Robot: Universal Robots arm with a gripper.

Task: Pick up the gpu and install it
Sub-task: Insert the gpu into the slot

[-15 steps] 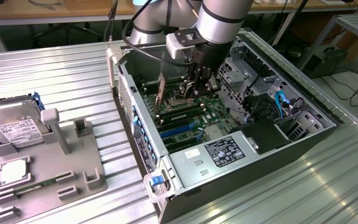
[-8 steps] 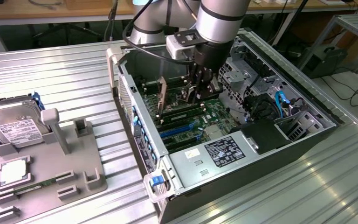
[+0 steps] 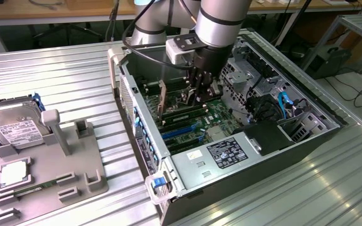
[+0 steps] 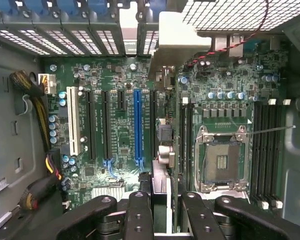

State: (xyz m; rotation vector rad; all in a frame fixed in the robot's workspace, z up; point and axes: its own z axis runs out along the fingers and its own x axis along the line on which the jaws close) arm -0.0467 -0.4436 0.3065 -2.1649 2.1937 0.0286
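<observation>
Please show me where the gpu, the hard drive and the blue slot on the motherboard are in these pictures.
gpu (image 3: 162, 104): exterior view, on the card's upright edge inside the case.
hard drive (image 3: 12, 126): exterior view, on its white label.
blue slot (image 4: 138, 127): wrist view, on the slot's middle.

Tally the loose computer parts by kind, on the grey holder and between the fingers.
gpu, between the fingers: 1
hard drive, on the holder: 1
processor chip, on the holder: 1
memory stick, on the holder: 1
Total: 4

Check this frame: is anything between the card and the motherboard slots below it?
Nothing visible. The end effector holds the card edge-on over the motherboard, and the slots beside it look bare.
</observation>
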